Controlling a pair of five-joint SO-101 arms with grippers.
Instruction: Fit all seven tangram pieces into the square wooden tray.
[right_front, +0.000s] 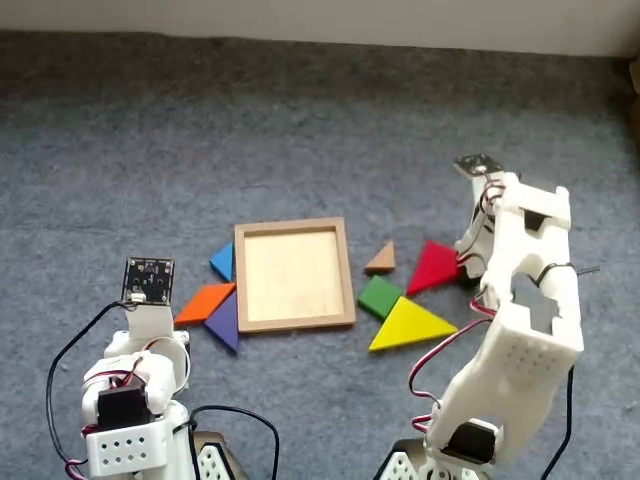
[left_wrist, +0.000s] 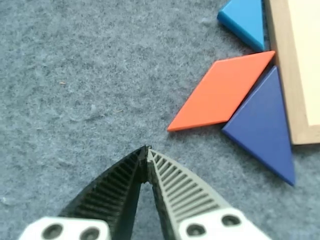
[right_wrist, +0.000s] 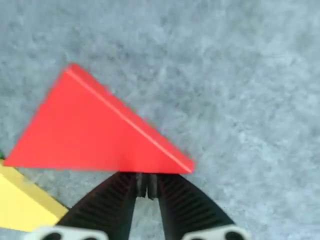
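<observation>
The square wooden tray (right_front: 345, 270) lies on the grey carpet with nothing in it. At its left side lie a light blue triangle (right_front: 223, 261), an orange parallelogram (right_front: 203, 302) and a dark blue triangle (right_front: 226, 322). To its right lie a brown triangle (right_front: 381, 260), a green square (right_front: 379, 296), a yellow triangle (right_front: 408, 325) and a red triangle (right_front: 432, 268). My left gripper (left_wrist: 146, 152) is shut and empty, hovering just short of the orange parallelogram (left_wrist: 222, 90). My right gripper (right_wrist: 145, 184) is shut at the edge of the red triangle (right_wrist: 95, 130), touching or just above it.
The tray's wooden rim (left_wrist: 287, 75) lies against the dark blue triangle (left_wrist: 265, 125) and the light blue triangle (left_wrist: 245, 20). A corner of the yellow triangle (right_wrist: 22, 202) lies near the right gripper. Bare carpet extends behind and to the far left.
</observation>
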